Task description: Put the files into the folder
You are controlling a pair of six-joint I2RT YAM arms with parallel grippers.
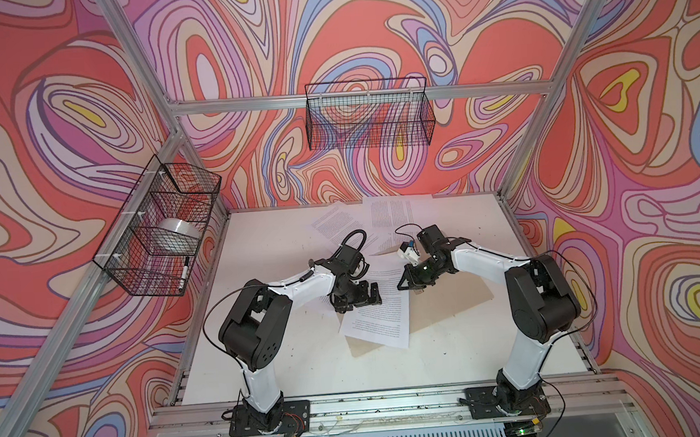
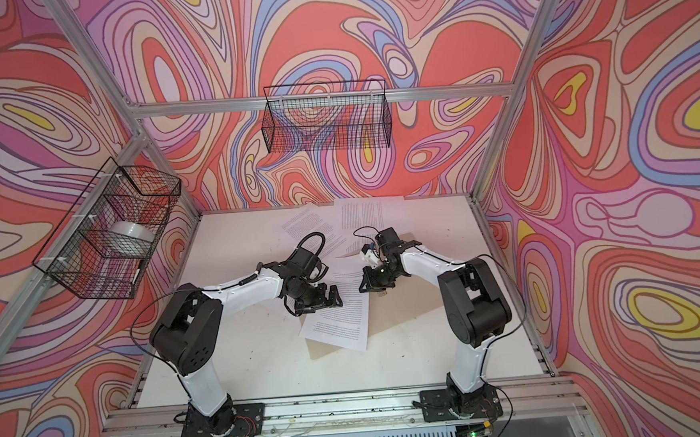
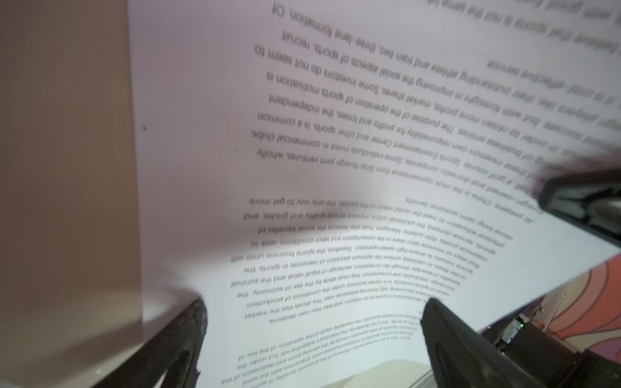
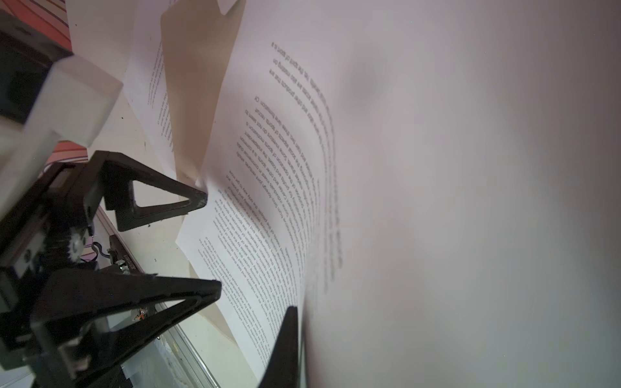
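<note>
Our worry is the sheet sliding. The right gripper sits at its right edge, and we cannot tell whether it pinches the paper or is free of it. If it pulls away while gripping, the floppy page could drag off the folder or crease. The left gripper, jaws spread wide and empty, hovers over the sheet's left side and could snag it.

The sheet is white with dense print. It lies skewed on the tan folder at mid-scene and bows upward in the wrist views, and its near corner seems to overhang the folder's near edge. The far sheets partly overlap.
</note>
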